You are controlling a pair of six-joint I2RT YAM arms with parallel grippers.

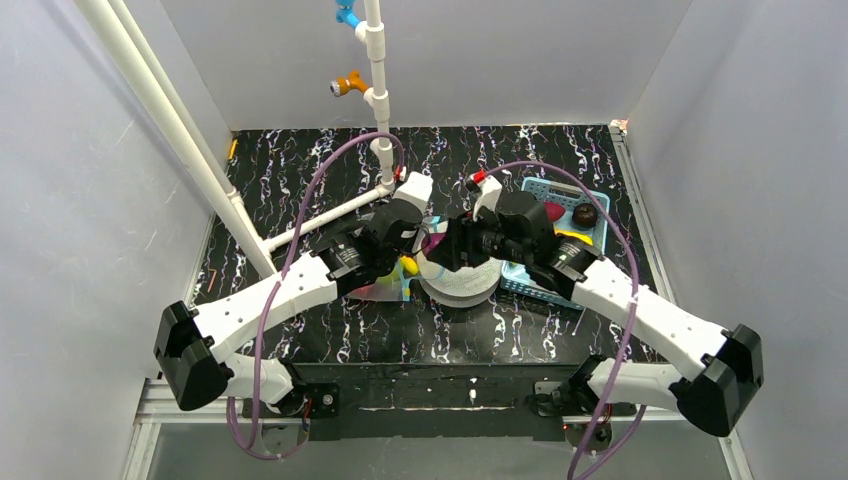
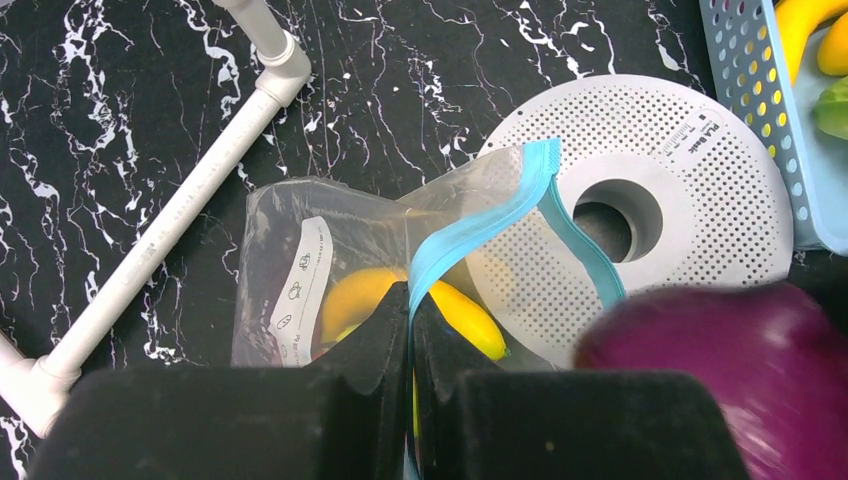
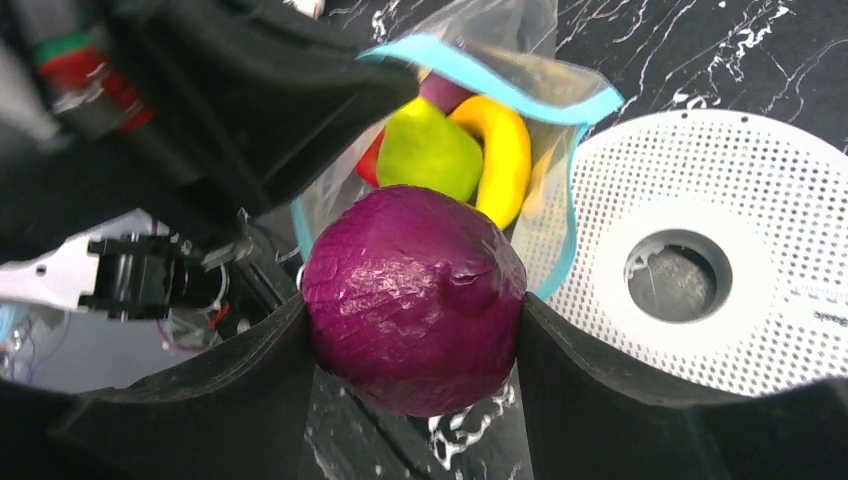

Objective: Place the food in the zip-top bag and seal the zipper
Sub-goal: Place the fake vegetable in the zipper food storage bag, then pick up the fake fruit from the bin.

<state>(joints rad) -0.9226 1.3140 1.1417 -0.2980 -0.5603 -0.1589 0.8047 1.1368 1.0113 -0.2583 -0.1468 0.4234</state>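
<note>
The clear zip-top bag (image 2: 290, 250) lies on the black marbled table, its mouth raised against a white perforated spool (image 2: 700, 150). My left gripper (image 2: 412, 305) is shut on the teal-blue zipper (image 2: 480, 225) and holds one lip up. Inside the bag I see a yellow banana (image 3: 505, 150), a green pear (image 3: 428, 150) and a red piece (image 3: 368, 165). My right gripper (image 3: 410, 325) holds a round purple food piece (image 3: 415, 290), right at the open mouth of the bag (image 3: 480, 70). The purple piece also shows in the left wrist view (image 2: 720, 350).
The light-blue mesh basket (image 1: 535, 188) stands right of the spool (image 1: 458, 285) and holds a dark red piece (image 1: 553, 211), a brown one (image 1: 585, 215) and yellow ones (image 1: 575, 238). A white pipe (image 2: 180, 210) lies slantwise left of the bag.
</note>
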